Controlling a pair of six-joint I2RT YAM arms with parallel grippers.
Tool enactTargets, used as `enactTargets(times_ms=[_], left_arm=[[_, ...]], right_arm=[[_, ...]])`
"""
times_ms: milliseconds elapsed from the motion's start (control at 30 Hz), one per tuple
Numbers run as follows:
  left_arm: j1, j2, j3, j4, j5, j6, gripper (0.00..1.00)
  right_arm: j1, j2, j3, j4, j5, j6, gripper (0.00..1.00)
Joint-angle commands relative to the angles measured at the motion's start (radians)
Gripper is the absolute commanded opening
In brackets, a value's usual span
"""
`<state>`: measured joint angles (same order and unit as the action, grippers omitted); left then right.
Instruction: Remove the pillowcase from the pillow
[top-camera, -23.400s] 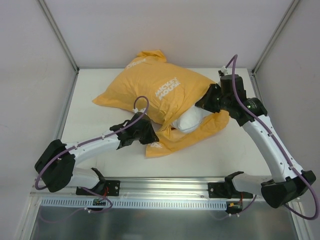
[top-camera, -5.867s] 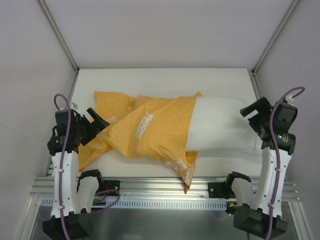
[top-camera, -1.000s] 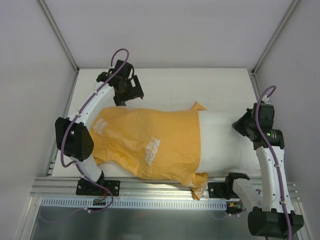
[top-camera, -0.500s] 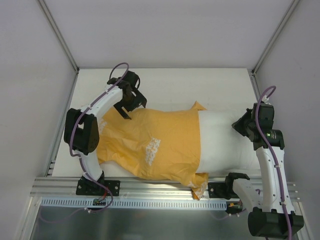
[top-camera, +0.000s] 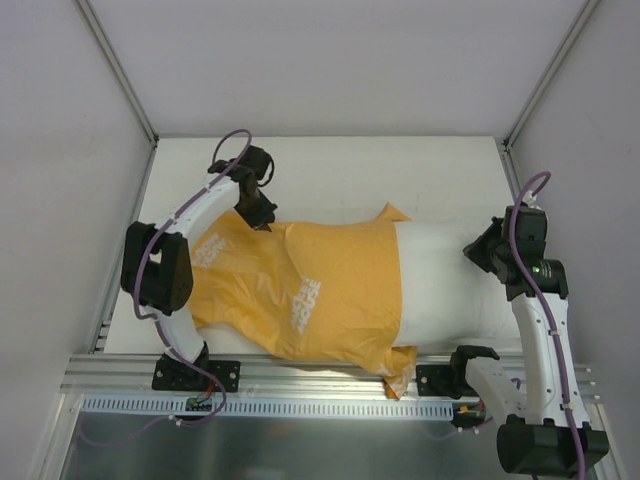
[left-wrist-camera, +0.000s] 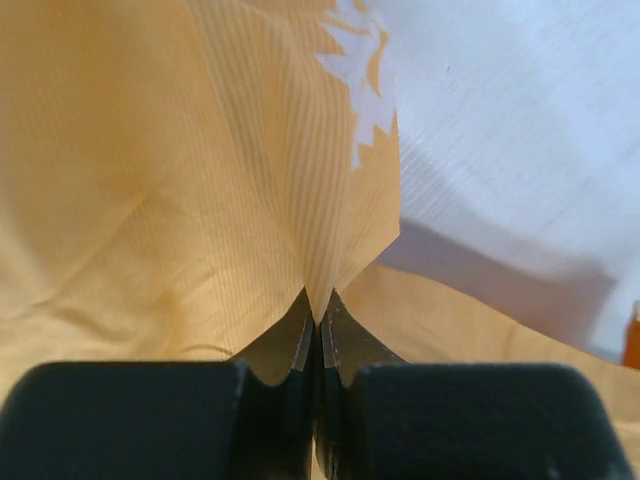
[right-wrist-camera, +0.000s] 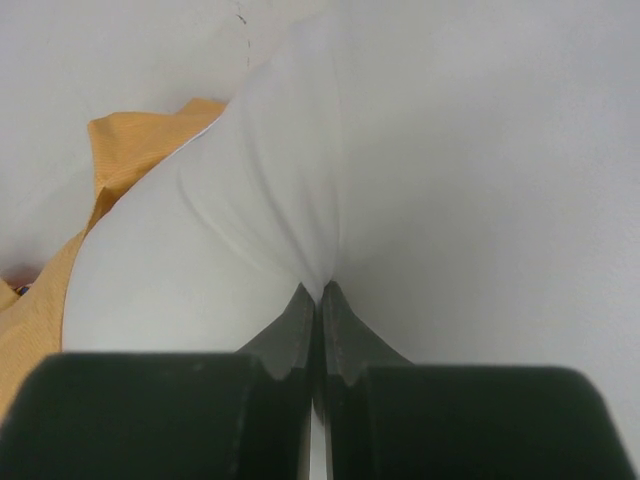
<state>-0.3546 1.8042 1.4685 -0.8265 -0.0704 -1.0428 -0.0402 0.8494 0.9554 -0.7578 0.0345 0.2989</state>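
While the left tool (left-wrist-camera: 320, 318) pinches a fold of the orange pillowcase (top-camera: 320, 290) at upper left of the overhead frame, the cover spans the tabletop (top-camera: 350, 170) centre; the white pillow (top-camera: 445, 285) juts out right, its corner clamped by the right tool (right-wrist-camera: 318, 297).

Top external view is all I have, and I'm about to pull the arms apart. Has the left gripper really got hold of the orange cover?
Observer: Yes. The left wrist view shows the left gripper shut on a pinched fold of the pillowcase, with the fabric tenting up from the pinch.
Operator: And the right one, on the pillow?
Observer: The right wrist view shows the right gripper shut on a fold of the white pillow, with creases fanning out from the pinch.
Operator: Any orange caught there too?
Observer: No, only white fabric sits in that pinch. The pillowcase edge lies off to the left in that view, apart from it.
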Motion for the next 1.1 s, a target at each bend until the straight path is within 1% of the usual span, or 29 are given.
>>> enactTargets(times_ms=[0, 33, 67, 133, 200, 267, 367, 400, 533, 600, 633, 733, 833, 900, 1000, 1067], left_arm=[[0.112, -0.19, -0.074, -0.037, -0.074, 0.029, 0.0], [0.143, -0.245, -0.091, -0.039, -0.065, 0.035, 0.0], [0.207, -0.271, -0.112, -0.036, -0.046, 0.059, 0.0], [0.267, -0.34, -0.123, -0.036, -0.036, 0.088, 0.0], [0.346, -0.38, -0.125, -0.037, -0.014, 0.128, 0.0], [0.402, -0.423, -0.103, -0.036, 0.003, 0.154, 0.0], [0.491, -0.445, -0.045, -0.037, 0.044, 0.201, 0.0], [0.534, -0.445, -0.03, -0.039, 0.069, 0.22, 0.0], [0.637, -0.451, 0.033, -0.04, 0.141, 0.254, 0.0], [0.675, -0.456, 0.044, -0.039, 0.17, 0.273, 0.0], [0.713, -0.457, 0.047, -0.039, 0.178, 0.277, 0.0], [0.781, -0.453, 0.05, -0.039, 0.214, 0.291, 0.0], [0.809, -0.437, 0.065, -0.037, 0.228, 0.297, 0.0], [0.81, -0.415, 0.078, -0.037, 0.231, 0.302, 0.0], [0.807, -0.37, 0.105, -0.037, 0.264, 0.317, 0.0], [0.793, -0.341, 0.124, -0.037, 0.302, 0.352, 0.0]], right_arm=[[0.008, -0.01, 0.016, -0.026, 0.06, -0.006, 0.01], [0.007, -0.012, 0.017, -0.025, 0.064, -0.004, 0.01], [0.005, -0.009, 0.022, -0.026, 0.073, -0.001, 0.01], [0.005, -0.009, 0.031, -0.026, 0.084, 0.003, 0.01], [0.003, -0.007, 0.045, -0.029, 0.1, 0.011, 0.01], [0.002, -0.01, 0.057, -0.034, 0.119, 0.014, 0.01], [-0.021, -0.012, 0.1, -0.046, 0.123, 0.014, 0.01], [-0.042, -0.013, 0.135, -0.06, 0.125, 0.013, 0.01], [-0.111, -0.048, 0.233, -0.101, 0.14, -0.001, 0.01], [-0.154, -0.068, 0.287, -0.118, 0.16, -0.014, 0.01], [-0.177, -0.082, 0.305, -0.139, 0.186, -0.027, 0.01], [-0.202, -0.096, 0.368, -0.178, 0.232, -0.052, 0.01], [-0.217, -0.098, 0.393, -0.193, 0.251, -0.07, 0.01], [-0.217, -0.089, 0.382, -0.193, 0.232, -0.066, 0.01], [-0.219, -0.055, 0.347, -0.183, 0.162, -0.069, 0.01], [-0.216, -0.044, 0.303, -0.161, 0.102, -0.067, 0.01]])
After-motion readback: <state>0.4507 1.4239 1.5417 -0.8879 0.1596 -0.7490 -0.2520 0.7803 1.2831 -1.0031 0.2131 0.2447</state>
